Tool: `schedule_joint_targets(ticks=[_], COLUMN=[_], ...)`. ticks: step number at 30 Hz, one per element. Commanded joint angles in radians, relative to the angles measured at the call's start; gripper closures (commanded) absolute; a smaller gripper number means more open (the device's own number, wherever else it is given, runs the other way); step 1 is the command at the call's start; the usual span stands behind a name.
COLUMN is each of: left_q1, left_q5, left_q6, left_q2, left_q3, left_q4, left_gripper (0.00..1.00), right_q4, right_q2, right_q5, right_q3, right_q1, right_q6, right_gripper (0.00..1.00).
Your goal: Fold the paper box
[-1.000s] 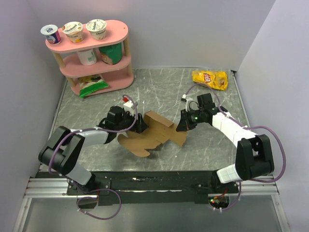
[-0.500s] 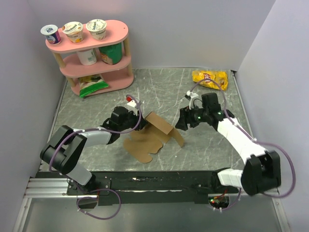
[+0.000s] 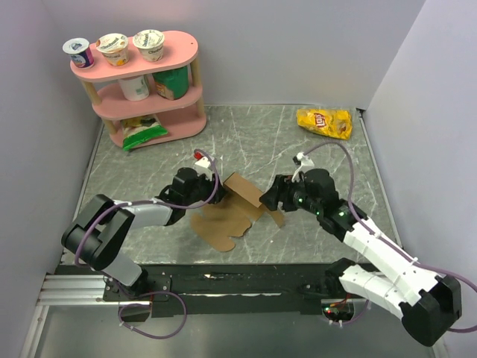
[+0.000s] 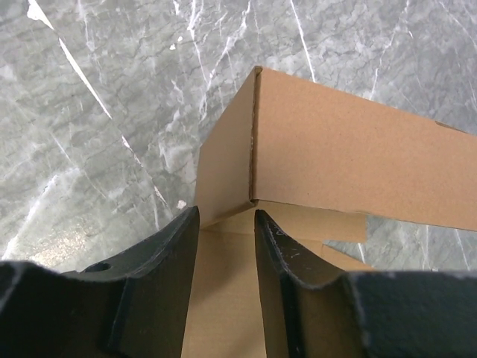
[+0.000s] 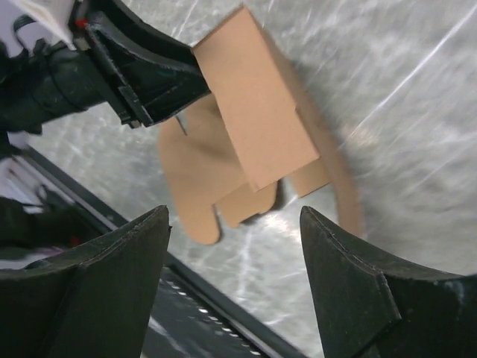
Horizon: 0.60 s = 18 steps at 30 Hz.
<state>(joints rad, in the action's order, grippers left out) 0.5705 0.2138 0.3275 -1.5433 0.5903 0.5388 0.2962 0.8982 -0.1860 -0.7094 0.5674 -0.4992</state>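
Left arm (image 3: 141,212): lies low over the left front of the worktop (image 3: 261,142). The elbow is bent close to the base and the forearm runs right, ending at the left side of the box (image 3: 223,220).
Left jaws: narrowed but not fully closed. The fingers (image 4: 168,268) flank the lower corner of the box's raised panel, and the panel's short side wall fills the gap between them. I cannot tell whether they pinch the cardboard or only bracket it.
Right arm (image 3: 365,239): stretches from the right front corner up and to the left, with the wrist tipped down toward the box.
Right jaws: released and spread wide, with nothing between the fingers (image 5: 112,283). They hang just right of the raised panel, and the wrist view shows them apart from the cardboard.
Box: sits mid-worktop between the two sets of jaws, partly folded. One panel stands tilted up on the far side. The rest lies flat, with rounded flaps toward the near edge.
Worktop: grey marbled surface.
Bag (image 3: 324,121): yellow, at the far right, well apart from the box.
Shelf (image 3: 141,82): pink, in the far left corner, with cups on top.
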Motion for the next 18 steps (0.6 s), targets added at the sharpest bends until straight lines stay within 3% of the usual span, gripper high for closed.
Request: schedule_joint_targets(ticks=[1, 9, 13, 18], left_q1=[0.022, 0.052, 0.065, 0.092], left_q5=[-0.034, -0.066, -0.096, -0.126], left_q6=[0.002, -0.007, -0.004, -0.007], left_q2=[0.025, 0.028, 0.022, 0.000], left_q3=[-0.023, -0.061, -0.072, -0.058], left_q4=[0.088, 0.196, 0.234, 0.245], left_gripper=[0.59, 0.59, 0.66, 0.68], right_q4=[-0.181, -0.241, -0.210, -0.216], right_q2=[0.016, 0.136, 0.171, 0.191], right_q5=[0.049, 0.029, 0.069, 0.088], right_q3=[0.042, -0.016, -0.025, -0.009], right_q1=[0.017, 0.020, 0.028, 0.046], right_q6=[-0.242, -0.289, -0.297, -0.312], right_gripper=[0.22, 0.22, 0.23, 0.23])
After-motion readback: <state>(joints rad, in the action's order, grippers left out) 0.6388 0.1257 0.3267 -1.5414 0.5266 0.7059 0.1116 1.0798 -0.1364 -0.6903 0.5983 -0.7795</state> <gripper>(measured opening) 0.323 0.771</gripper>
